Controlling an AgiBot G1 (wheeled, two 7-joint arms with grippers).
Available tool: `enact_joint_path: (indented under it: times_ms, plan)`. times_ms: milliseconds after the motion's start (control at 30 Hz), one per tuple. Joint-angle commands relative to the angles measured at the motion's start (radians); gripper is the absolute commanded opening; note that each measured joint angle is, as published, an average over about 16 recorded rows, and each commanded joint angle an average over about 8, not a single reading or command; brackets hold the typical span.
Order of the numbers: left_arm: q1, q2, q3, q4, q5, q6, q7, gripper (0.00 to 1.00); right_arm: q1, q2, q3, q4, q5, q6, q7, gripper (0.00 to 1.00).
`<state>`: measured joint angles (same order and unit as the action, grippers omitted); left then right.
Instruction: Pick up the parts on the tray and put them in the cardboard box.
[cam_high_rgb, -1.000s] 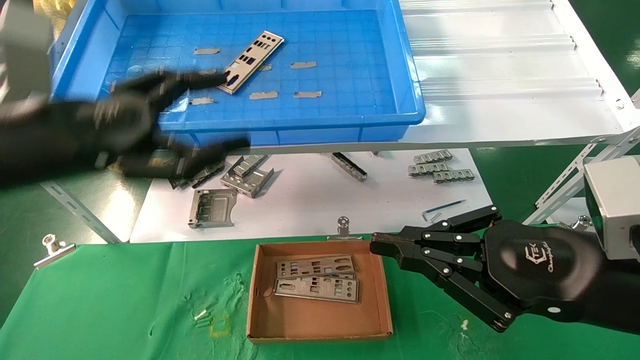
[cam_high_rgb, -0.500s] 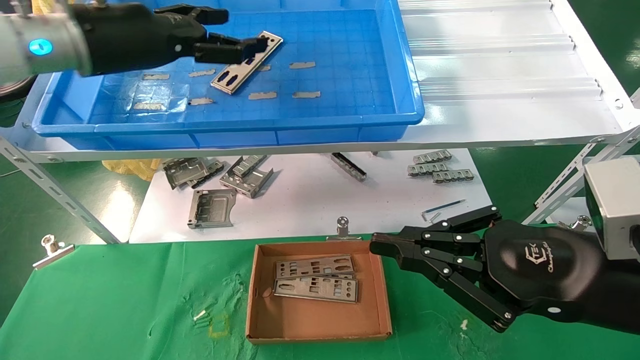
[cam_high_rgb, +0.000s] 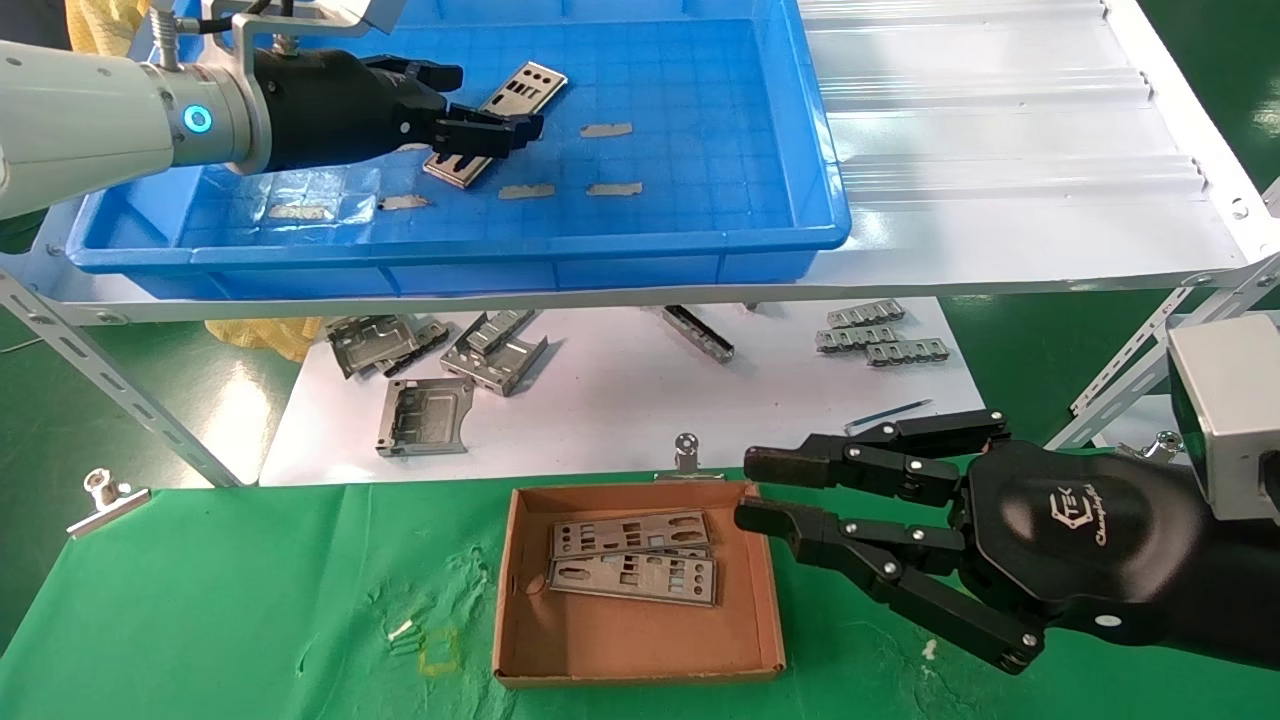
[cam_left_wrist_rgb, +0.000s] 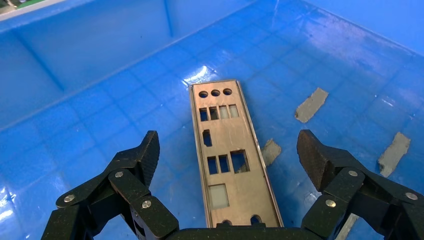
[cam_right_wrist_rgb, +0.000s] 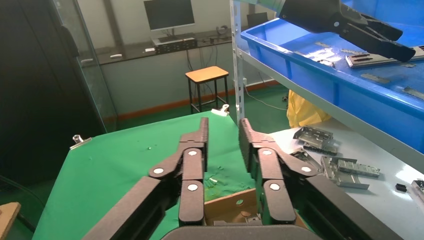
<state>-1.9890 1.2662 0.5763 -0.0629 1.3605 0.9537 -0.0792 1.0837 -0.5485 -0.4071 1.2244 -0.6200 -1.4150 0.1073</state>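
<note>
We see the left claw (cam_high_rgb: 495, 128) over the blue tray (cam_high_rgb: 810, 130), its prongs spread wide on either side of one silver part (cam_left_wrist_rgb: 230, 150) lying flat on the tray floor; nothing gripped. Grey tape strips (cam_high_rgb: 606, 130) lie on the floor nearby. The right claw (cam_high_rgb: 765, 490) hangs high above the table, off to the right of the cardboard box (cam_high_rgb: 640, 660), prongs a little apart w/ a narrow gap, holding nothing. Two more parts (cam_high_rgb: 632, 565) lie overlapped inside the box, which sits on the green tabletop (cam_high_rgb: 200, 610). Bent grey brackets (cam_high_rgb: 425, 415) lie on white sheet under the shelf.
</note>
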Motion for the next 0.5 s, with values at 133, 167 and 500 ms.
enact_joint_path:
  times_ms: [133,167,500]
  plan:
    - [-0.006,0.012,0.000,0.025,0.001,-0.010,0.012,0.45,0.000,0.000,0.000,0.000,0.000,0.000,0.000,1.00]
    - [-0.006,0.013,0.000,0.027,0.001,-0.011,0.014,0.32,0.000,0.000,0.000,0.000,0.000,0.000,0.000,1.00]
    - [-0.009,0.026,-0.006,0.045,-0.008,-0.014,0.025,0.00,0.000,0.000,0.000,0.000,0.000,0.000,0.000,1.00]
